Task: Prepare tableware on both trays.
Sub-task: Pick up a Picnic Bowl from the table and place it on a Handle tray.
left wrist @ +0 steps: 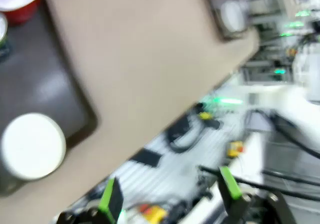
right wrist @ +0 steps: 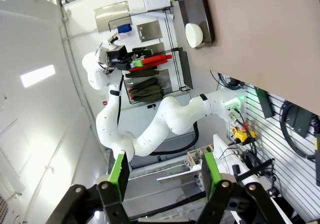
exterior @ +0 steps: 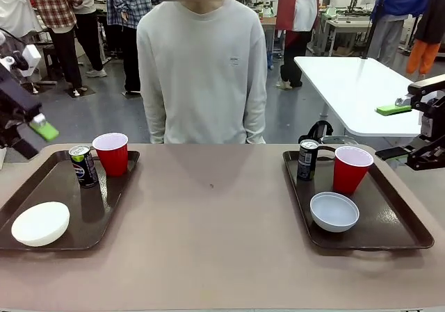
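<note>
- Bowls sit closest: a white bowl (exterior: 40,223) right side up on the left tray (exterior: 66,208), and another white bowl (exterior: 334,210) right side up on the right tray (exterior: 361,204).
- Further back on the left tray, a dark can (exterior: 84,166) stands just beside a red cup (exterior: 111,153).
- Same deal on the right tray: dark can (exterior: 307,159) next to a red cup (exterior: 350,169).
- Left gripper (left wrist: 170,199) hangs off the table's left edge, fingers spread wide, holding nothing.
- Right gripper (right wrist: 164,176) is off past the right edge, fingers apart, nothing between them.
- A person (exterior: 201,69) stands at the far side.
</note>
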You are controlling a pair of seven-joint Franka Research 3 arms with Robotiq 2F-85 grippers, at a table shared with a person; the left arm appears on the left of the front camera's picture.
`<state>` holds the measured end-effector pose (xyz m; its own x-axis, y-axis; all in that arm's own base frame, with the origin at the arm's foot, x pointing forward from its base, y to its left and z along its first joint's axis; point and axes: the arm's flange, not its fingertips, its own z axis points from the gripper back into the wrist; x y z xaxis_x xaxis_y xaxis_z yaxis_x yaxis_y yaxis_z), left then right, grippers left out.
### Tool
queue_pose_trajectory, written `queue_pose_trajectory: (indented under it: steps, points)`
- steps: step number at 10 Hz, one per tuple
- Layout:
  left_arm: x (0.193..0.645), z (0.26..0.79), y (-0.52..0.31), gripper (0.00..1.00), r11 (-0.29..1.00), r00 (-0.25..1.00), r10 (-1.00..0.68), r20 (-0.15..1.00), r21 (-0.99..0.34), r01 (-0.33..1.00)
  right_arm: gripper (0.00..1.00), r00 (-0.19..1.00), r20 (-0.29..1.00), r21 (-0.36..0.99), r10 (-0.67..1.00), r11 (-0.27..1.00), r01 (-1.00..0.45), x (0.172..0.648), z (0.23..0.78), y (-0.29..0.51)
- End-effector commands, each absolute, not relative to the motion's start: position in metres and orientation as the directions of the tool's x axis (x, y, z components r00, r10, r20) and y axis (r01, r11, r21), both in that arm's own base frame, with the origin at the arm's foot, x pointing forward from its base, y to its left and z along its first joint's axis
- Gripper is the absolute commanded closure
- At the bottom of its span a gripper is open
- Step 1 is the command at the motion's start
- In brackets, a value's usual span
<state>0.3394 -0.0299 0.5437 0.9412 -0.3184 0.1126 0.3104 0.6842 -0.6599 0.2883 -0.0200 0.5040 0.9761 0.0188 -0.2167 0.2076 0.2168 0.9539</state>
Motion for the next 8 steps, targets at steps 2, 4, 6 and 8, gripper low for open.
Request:
queue_pose_trajectory:
  steps: [2,4,6,8]
  points:
    - [0.341,0.511,-0.060,0.00,0.517,0.950,-0.309,-0.042,-0.846,0.131,0.24,0.978,-0.208,0.953,0.035,0.230,0.194,0.286,0.502,-0.023]
    - [0.352,0.504,-0.045,0.00,0.430,0.979,-0.203,-0.037,-0.901,0.055,0.24,0.978,-0.208,0.953,0.035,0.230,0.194,0.286,0.502,-0.023]
    - [0.336,0.492,-0.021,0.00,0.409,1.000,-0.014,0.001,-0.913,0.006,0.24,0.978,-0.208,0.953,0.035,0.230,0.194,0.286,0.502,-0.023]
    - [0.342,0.507,0.016,0.00,0.415,0.998,0.050,0.035,-0.910,0.011,0.24,0.978,-0.208,0.953,0.035,0.230,0.194,0.286,0.502,-0.023]
